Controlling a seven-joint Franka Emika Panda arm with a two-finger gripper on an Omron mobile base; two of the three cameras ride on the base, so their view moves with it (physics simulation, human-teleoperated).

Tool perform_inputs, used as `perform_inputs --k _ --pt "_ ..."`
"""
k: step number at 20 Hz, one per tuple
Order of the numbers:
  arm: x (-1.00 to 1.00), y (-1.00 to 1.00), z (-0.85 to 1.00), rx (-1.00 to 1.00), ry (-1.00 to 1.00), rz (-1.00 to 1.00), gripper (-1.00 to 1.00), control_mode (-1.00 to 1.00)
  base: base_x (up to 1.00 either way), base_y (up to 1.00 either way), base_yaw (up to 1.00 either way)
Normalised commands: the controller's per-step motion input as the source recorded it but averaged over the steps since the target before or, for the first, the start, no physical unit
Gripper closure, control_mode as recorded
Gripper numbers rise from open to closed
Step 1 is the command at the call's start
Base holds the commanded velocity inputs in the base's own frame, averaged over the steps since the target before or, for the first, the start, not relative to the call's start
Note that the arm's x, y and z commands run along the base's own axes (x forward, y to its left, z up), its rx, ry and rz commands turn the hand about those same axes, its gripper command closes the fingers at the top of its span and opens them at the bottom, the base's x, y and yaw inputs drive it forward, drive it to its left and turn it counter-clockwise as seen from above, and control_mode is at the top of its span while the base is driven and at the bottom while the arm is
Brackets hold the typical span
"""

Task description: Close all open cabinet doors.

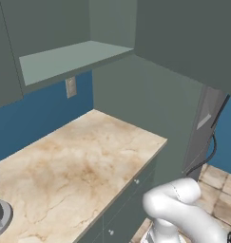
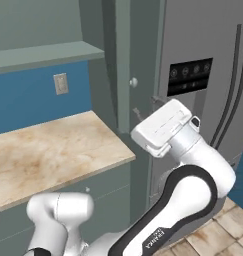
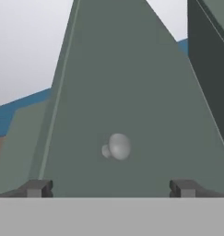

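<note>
Tool [image 3: 109, 188]: jaws wide apart, holding nothing; fingertips [image 3: 36, 188] rise at 7 and 5 o'clock of the hand view, aimed at a door. Door [image 3: 122, 101]: grey-green panel just ahead of the tool, its knob [image 3: 117, 147] between the fingertips and slightly above them, untouched. In the right base view the same door [image 2: 124, 65] stands swung out edge-on, at 12 o'clock from the hand, knob [image 2: 133, 82] facing the fridge [image 2: 208, 60]. Worktop [image 2: 53, 150]: marble slab at 9 o'clock of the arm. Beyond it, the blue wall [image 1: 36, 114] carries an outlet [image 1: 71, 87]; above, the open cabinet's shelf [image 1: 69, 59] lies exposed.
</note>
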Motion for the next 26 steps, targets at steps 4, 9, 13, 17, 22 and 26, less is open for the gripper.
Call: perform_inputs --k 4,9,13,17,22,26 --pt "0.0 0.77 0.0 -0.04 -0.07 0.0 -1.0 -1.0 0.0 0.0 0.0" --pt "0.0 0.72 0.0 -0.05 -0.04 0.0 -1.0 -1.0 0.0 0.0 0.0" --pt "0.0 0.76 0.0 -0.04 0.0 0.0 -1.0 -1.0 0.0 0.0 0.0" --pt "0.0 0.72 0.0 -0.03 0.0 0.0 -1.0 -1.0 0.0 0.0 0.0" --pt "0.0 0.63 0.0 -0.01 0.0 0.0 -1.0 -1.0 0.0 0.0 0.0" --pt "0.0 0.66 0.0 0.0 0.0 0.0 -1.0 -1.0 0.0 0.0 0.0"
